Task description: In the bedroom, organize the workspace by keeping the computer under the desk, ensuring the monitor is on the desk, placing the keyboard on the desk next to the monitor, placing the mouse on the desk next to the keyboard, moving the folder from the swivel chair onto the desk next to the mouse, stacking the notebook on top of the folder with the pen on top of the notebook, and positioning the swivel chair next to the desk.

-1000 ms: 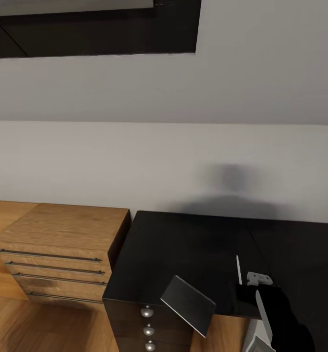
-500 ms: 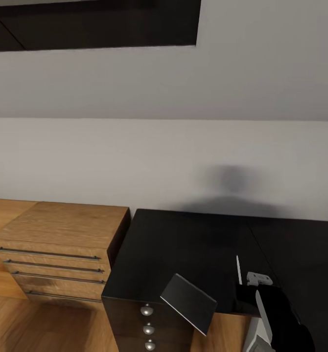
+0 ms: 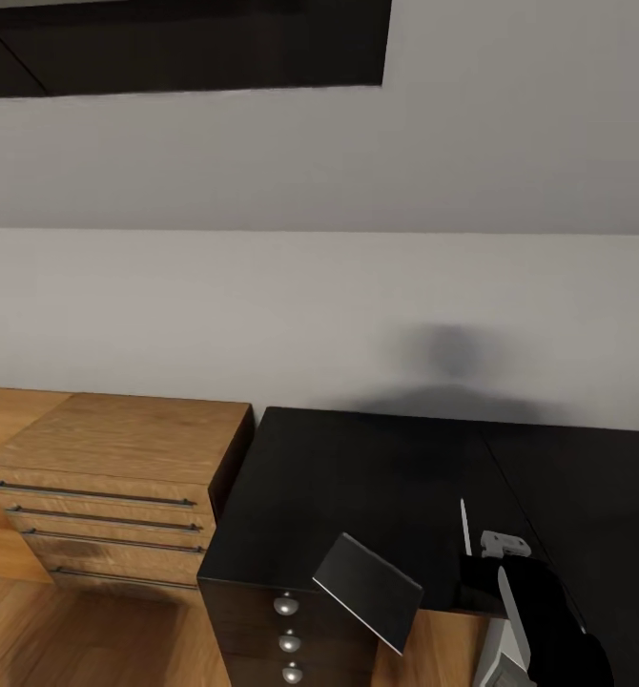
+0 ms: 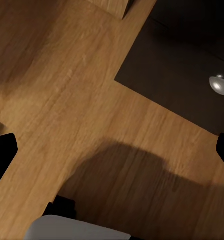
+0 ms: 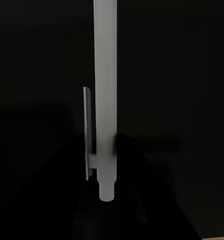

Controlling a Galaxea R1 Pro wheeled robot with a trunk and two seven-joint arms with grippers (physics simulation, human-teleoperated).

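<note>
Gripping pen point(image 5: 104, 100) w/ right jaws point(image 3: 474, 571) over desk point(image 3: 358, 477); clip seen wrist-side.

Plain pale grey wall point(image 3: 262, 315) ahead, soft blurred shadow point(image 3: 448, 367) on it low right. Dark rectangular panel point(image 3: 181, 48) high on the wall, top left. Light wooden drawer chest point(image 3: 110, 496) at left, 4 long bar handles showing. Beside it, across a narrow gap, a dark unit point(image 3: 291, 630) with 3 round silver knobs. Wood plank floor point(image 4: 66, 100), warm tone, shadowed patches.
</note>
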